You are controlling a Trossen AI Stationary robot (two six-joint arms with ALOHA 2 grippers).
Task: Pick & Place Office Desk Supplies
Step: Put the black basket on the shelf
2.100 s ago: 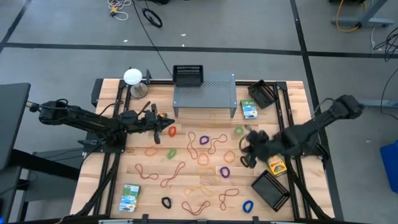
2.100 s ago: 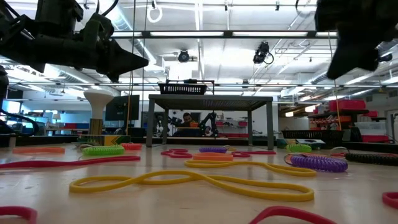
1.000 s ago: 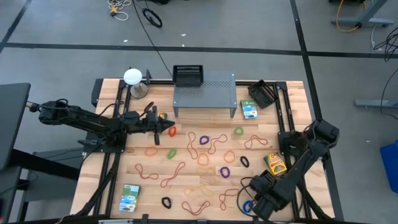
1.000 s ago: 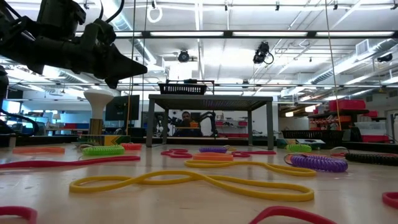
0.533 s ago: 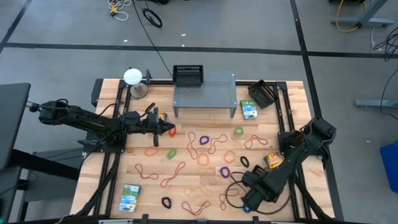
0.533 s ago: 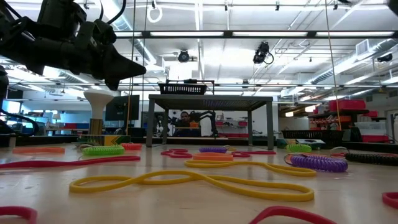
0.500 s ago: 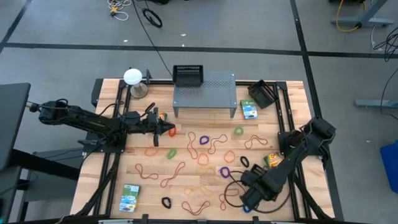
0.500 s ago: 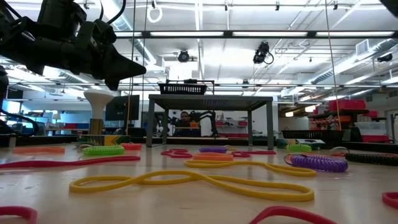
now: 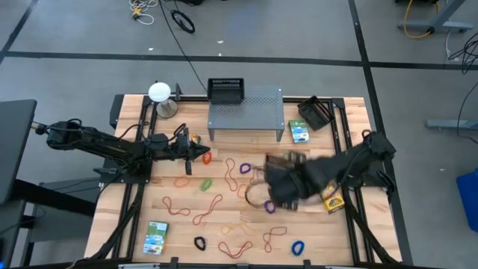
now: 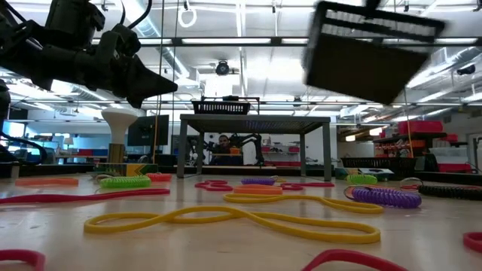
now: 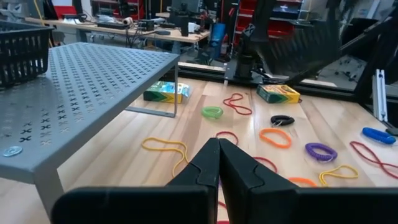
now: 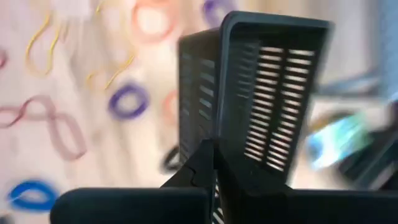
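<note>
My right gripper (image 9: 278, 187) hangs blurred over the middle of the table, shut on a black mesh tray (image 10: 367, 50), which also fills the right wrist view (image 12: 261, 93). My left gripper (image 9: 203, 155) hovers shut and empty above the left half of the table, its fingers closed together in the left wrist view (image 11: 219, 152). Coloured rubber bands (image 9: 244, 168) lie flat across the boards. A second mesh tray (image 9: 225, 90) sits on the grey shelf (image 9: 250, 113), and a third (image 9: 317, 112) lies at the far right. Card boxes lie flat at the right (image 9: 299, 131), (image 9: 333, 199) and at the near left (image 9: 156, 237). My right gripper pinches one slotted wall of the tray near a corner (image 12: 219, 140) between its two fingers. The tray is lifted clear of the table and hangs tilted in the air (image 10: 367, 50). The fingers themselves hide how far back the wall reaches.
A white ball on a stand (image 9: 160, 93) is at the far left corner. The grey shelf stands at the far middle. Black rails run along both table sides (image 9: 351, 217). Bare boards show at the near right corner (image 9: 325, 232).
My right gripper was low over the mesh tray at the near right corner. It has swung fast toward the table's middle and up, carrying that tray, which is now lifted clear and tilted. The left arm has kept still.
</note>
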